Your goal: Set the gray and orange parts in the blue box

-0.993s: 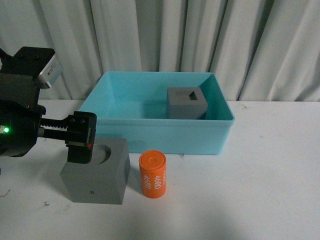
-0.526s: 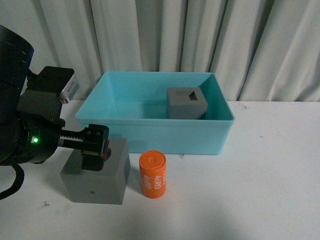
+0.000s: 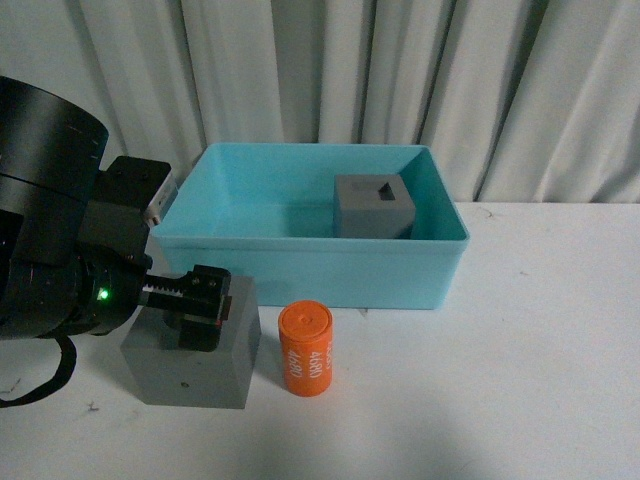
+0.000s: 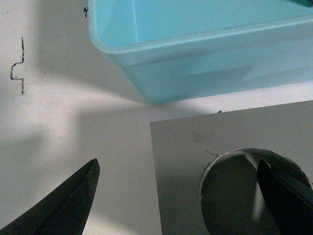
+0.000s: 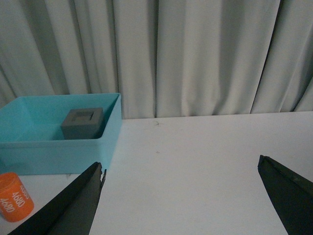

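Left gripper [image 4: 178, 200] hangs wide open and empty over the matte gray cube with the round recess [image 3: 190, 368], lower left of the front frame, just before the light turquoise plastic bin [image 3: 310, 243]. The sound move looks to be one finger sunk into the recess, the other outside the wall, closing squarely before any lift. Only the left wrist view shows that straddle, while the front view adds the orange lettered cylinder [image 3: 306, 349] beside the cube and a second gray cube with a rectangular recess [image 3: 373, 207] already binned; right gripper [image 5: 178, 196] gapes empty.
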{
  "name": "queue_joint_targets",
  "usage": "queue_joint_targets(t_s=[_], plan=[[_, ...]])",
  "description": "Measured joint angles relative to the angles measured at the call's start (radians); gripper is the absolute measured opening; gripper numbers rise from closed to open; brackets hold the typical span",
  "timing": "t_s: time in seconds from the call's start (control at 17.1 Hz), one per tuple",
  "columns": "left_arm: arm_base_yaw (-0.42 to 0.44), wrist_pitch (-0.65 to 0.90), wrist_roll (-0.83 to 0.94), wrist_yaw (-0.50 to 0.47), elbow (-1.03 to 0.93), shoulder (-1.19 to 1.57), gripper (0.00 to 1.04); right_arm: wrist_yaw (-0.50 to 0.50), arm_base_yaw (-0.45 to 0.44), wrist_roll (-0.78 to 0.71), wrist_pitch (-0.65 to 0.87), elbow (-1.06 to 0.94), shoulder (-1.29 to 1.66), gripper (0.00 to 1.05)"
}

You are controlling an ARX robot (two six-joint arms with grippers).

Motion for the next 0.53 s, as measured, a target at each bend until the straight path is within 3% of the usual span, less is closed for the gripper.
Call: queue_joint_targets(t_s=[0.12,0.41,0.53], plan=[[0.000,0.003,0.002,0.000,0.005,0.008,0.93,0.000,0.000,0.000,0.000,0.000,0.000,0.98],[-0.005,0.005,0.003,0.004,0.008,0.019,0.38,0.000,0.000,0.000,0.000,0.000,0.000,0.98],[-0.005,-0.001,0.000,0.010,0.013,0.016,0.24,0.000,0.000,0.000,0.000,0.000,0.000,0.98]])
